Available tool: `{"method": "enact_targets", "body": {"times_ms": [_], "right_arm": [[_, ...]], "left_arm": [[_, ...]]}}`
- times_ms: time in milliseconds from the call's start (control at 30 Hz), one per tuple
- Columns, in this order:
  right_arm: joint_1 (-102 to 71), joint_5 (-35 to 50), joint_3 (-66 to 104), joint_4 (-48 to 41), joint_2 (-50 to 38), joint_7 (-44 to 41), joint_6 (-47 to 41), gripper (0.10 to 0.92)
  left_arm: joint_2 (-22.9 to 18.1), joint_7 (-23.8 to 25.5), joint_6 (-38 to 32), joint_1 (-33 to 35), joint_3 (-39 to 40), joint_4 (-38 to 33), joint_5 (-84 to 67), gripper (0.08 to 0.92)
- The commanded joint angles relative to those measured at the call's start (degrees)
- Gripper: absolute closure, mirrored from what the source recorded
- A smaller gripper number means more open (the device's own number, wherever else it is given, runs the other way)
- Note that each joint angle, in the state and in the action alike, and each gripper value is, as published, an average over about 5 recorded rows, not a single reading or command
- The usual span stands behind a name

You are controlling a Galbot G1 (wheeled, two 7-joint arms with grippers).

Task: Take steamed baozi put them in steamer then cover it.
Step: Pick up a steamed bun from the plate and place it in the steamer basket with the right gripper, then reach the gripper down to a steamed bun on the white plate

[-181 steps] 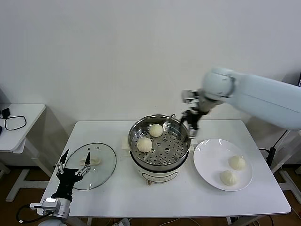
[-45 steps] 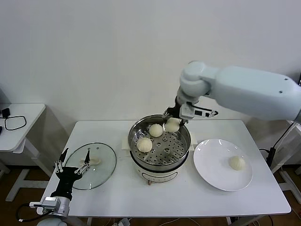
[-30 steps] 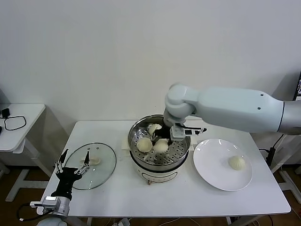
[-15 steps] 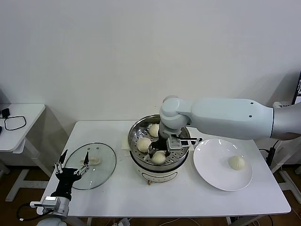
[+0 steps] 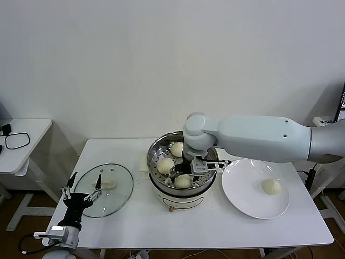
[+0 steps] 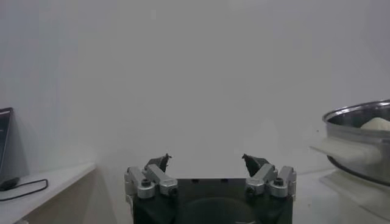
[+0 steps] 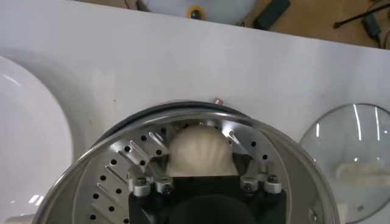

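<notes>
The steamer [image 5: 155,156] stands mid-table, a shiny steel pot on a cream base. Two baozi lie on its perforated floor, one at the back [image 5: 177,149] and one on the left [image 5: 165,165]. My right gripper [image 5: 184,178] is down inside the pot, opening around a third baozi [image 5: 183,182] that rests low at the front. In the right wrist view this baozi [image 7: 200,151] sits between the dark pads of the right gripper [image 7: 200,161]. A fourth baozi [image 5: 271,186] lies on the white plate [image 5: 245,189]. My left gripper [image 5: 86,181] is parked open at the table's front left.
The glass lid [image 5: 116,186] lies flat on the table left of the steamer, just ahead of the left gripper, and also shows in the right wrist view [image 7: 353,152]. The steamer's rim [image 6: 365,112] shows in the left wrist view. A side table [image 5: 21,140] stands at far left.
My right gripper carried a baozi from the plate down to the front of the steamer floor. The plate went from two baozi to one. The left arm stayed still.
</notes>
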Motion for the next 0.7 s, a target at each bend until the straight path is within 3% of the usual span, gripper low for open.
{"method": "enact_targets", "body": {"times_ms": [33, 167, 400, 533, 700], "right_arm": [[7.3, 6.2, 1.3, 1.9, -7.5, -1.6, -1.1, 0.205], [11.0, 12.7, 1.9, 2.7, -15.4, -5.6, -5.2, 0.203], [9.6, 22.5, -0.6, -1.1, -28.0, -13.6, -23.7, 0.203], [3.3, 21.2, 1.7, -6.9, -32.3, -14.0, -29.4, 0.203], [-9.0, 12.9, 11.4, -13.6, -35.0, -15.5, -36.0, 0.203]], "left_arm": [[-0.1, -0.2, 0.1, 0.2, 0.6, -0.7, 0.1, 0.177], [-0.1, -0.2, 0.1, 0.4, 0.8, -1.2, 0.2, 0.177], [-0.1, -0.3, 0.0, 0.9, 1.8, -2.3, 0.5, 0.177], [-0.2, -0.3, 0.0, 1.1, 2.5, -2.7, 0.8, 0.177], [-0.4, -0.5, -0.1, 1.2, 3.3, -3.0, 1.2, 0.177]]}}
